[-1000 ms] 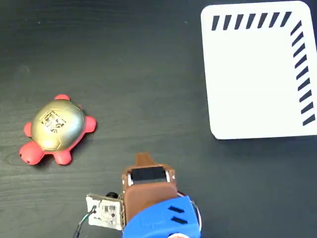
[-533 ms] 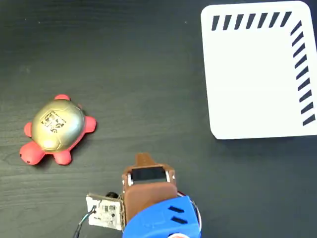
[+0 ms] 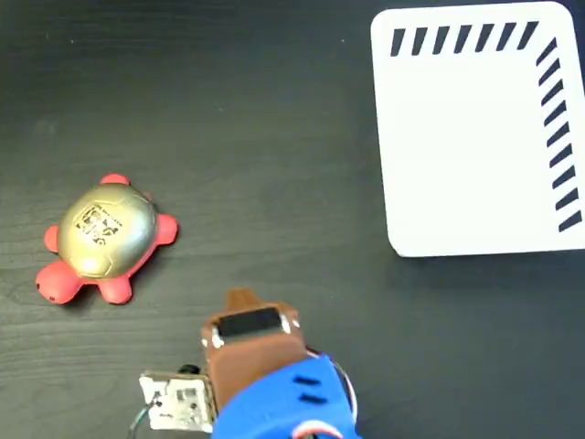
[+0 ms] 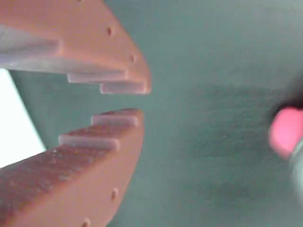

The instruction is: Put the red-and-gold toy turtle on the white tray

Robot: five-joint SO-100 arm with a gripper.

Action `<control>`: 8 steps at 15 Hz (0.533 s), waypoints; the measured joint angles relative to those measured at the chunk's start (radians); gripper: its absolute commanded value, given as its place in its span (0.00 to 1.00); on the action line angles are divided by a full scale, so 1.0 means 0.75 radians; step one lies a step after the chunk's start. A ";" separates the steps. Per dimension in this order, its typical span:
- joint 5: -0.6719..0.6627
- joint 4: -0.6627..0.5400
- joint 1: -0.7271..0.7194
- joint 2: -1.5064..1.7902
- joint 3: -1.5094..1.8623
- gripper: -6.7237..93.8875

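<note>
Shifted left since earlier, tool (image 4: 135, 100) nearly closed, small gap, holds nothing. Turtle (image 3: 101, 240) sits left on worktop (image 3: 265, 137); tray (image 3: 466, 146) top right, bare worktop between.

Fixed view: even overhead light, sharp focus; soft glare on the toy turtle's gold shell (image 3: 99, 230) and a faint sheen across the dark table (image 3: 256, 137). Wrist view: blurred throughout, greenish cast; white tray (image 4: 14, 123) overexposed.
</note>
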 measured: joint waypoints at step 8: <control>-0.352 0.045 -0.184 -1.301 -1.021 0.06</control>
